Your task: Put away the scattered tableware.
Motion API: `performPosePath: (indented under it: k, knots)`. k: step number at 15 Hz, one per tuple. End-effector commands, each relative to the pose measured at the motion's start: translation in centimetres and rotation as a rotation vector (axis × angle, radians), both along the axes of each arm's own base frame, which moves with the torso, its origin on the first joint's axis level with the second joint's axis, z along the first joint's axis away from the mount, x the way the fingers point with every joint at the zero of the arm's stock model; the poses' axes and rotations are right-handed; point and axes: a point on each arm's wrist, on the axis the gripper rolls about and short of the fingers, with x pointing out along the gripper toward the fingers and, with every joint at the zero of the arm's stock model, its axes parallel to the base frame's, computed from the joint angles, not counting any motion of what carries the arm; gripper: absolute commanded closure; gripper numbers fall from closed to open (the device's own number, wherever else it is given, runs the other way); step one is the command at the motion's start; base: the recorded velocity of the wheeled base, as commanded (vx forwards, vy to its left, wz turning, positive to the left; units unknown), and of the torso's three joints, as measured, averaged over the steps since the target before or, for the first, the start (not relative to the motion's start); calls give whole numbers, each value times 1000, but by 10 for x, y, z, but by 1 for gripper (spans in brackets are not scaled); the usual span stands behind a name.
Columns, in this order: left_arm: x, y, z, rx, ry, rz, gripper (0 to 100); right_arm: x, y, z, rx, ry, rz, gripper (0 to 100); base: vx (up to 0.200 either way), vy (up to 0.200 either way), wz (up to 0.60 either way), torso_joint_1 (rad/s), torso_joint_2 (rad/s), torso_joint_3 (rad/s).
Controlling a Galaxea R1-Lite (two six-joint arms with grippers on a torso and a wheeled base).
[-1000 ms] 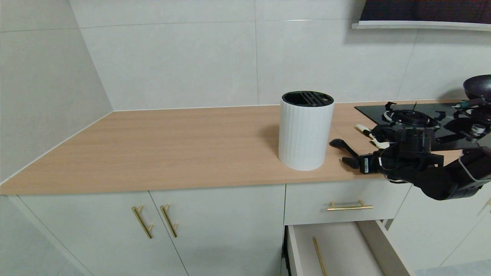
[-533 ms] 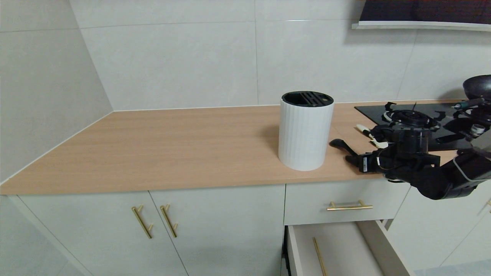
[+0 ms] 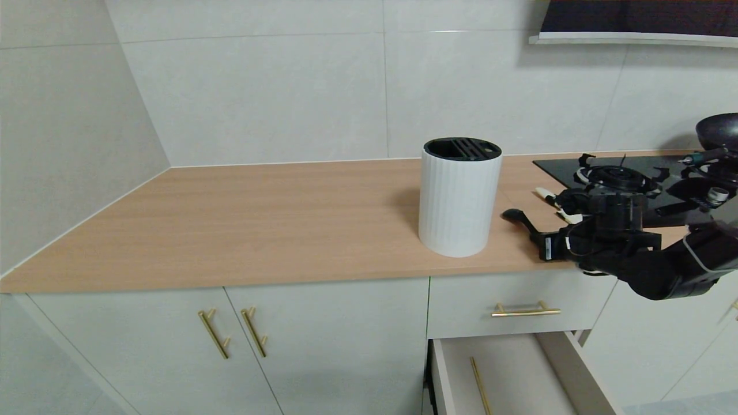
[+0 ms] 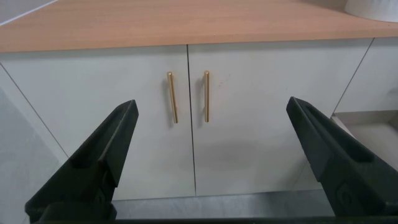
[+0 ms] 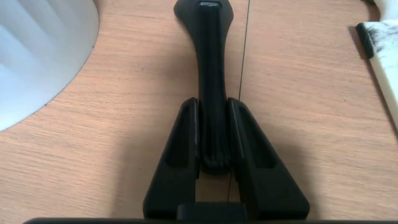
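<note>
Right wrist view: the right gripper (image 5: 212, 109) has its fingers (image 5: 180, 143) clamped on a black utensil handle (image 5: 211, 56), which runs out past the fingertips just beside the base of the white ribbed holder (image 5: 37, 56). I cannot tell whether the handle touches the worktop (image 5: 124, 155). A white-handled utensil (image 5: 380, 56) lies farther from the holder, on the same side. The left gripper (image 4: 214, 155) hangs below the holder's worktop, facing the cabinet doors (image 4: 186, 143), its fingers (image 4: 99, 162) spread wide and holding nothing.
</note>
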Motion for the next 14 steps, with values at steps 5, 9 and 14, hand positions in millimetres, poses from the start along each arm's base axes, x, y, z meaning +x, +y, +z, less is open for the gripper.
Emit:
performPosePath:
  k: [5, 9, 14]
  knots:
    - [0, 0, 0, 0, 1, 0, 0, -59, 5, 69, 108, 119, -51, 100, 0, 0, 0, 0, 0, 0]
    - [0, 0, 0, 0, 1, 2, 0, -118, -1, 96, 137, 275, -71, 100, 0, 0, 0, 0, 0, 0]
    - [0, 0, 0, 0, 1, 0, 0, -176, -7, 95, 150, 346, -45, 100, 0, 0, 0, 0, 0, 0]
